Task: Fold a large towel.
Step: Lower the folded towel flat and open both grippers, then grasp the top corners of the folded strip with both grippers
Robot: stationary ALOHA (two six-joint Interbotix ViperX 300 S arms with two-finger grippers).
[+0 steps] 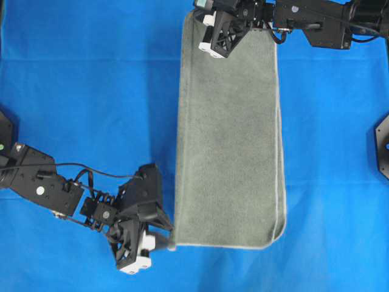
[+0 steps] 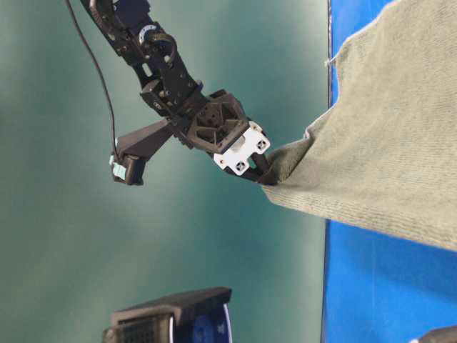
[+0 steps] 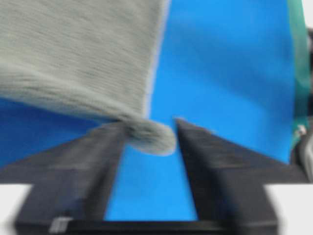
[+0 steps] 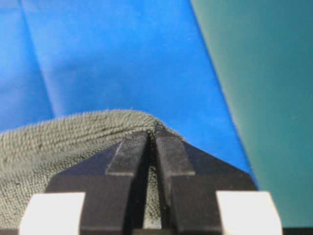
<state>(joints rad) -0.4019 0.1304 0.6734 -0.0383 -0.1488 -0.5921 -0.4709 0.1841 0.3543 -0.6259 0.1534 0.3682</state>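
The large towel (image 1: 231, 152) lies as a long grey-green strip down the middle of the blue table covering (image 1: 91, 91), its pale hem along the right and bottom edges. My left gripper (image 1: 167, 238) sits at the strip's near left corner. In the left wrist view, which is blurred, this gripper (image 3: 151, 129) is open, with the towel (image 3: 73, 54) corner loose between its fingers. My right gripper (image 1: 209, 33) is at the far end. Its jaws (image 4: 152, 134) are pinched on a raised fold of towel (image 4: 49, 142). The table-level view shows the right gripper (image 2: 263, 175) pulling a towel (image 2: 400, 157) corner.
Black mounts stand at the right edge (image 1: 383, 146) and the left edge (image 1: 3, 128) of the table. A green backdrop (image 4: 264, 73) lies past the table edge close to the right gripper. A black device (image 2: 171, 314) sits low in the table-level view.
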